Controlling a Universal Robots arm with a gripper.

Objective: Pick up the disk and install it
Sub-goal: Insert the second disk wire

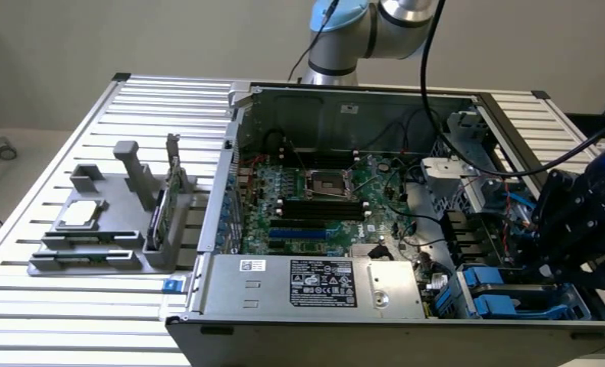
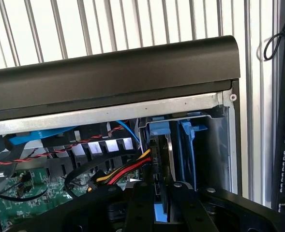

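Observation:
The disk [image 2: 162,159] stands on edge in the drive bay at the corner of the open computer case, with blue carrier rails [image 2: 187,145] on either side of it. My gripper [image 2: 160,192] sits directly over it. Its two black fingers [image 2: 142,208] are close together, clamped on the disk's upper edge and a blue strip. In the exterior view my gripper [image 1: 565,264] hangs over the bay at the case's near right corner, just above blue carriers [image 1: 491,287].
The case [image 1: 231,160] lies open on a slatted metal table [image 1: 88,313], motherboard [image 1: 313,199] and power supply [image 1: 313,283] exposed. Red, yellow and black cables [image 2: 127,171] run beside the bay. A grey fixture [image 1: 88,245] on the exterior view's left holds a small chip [image 1: 82,214] and a green card [image 1: 164,206].

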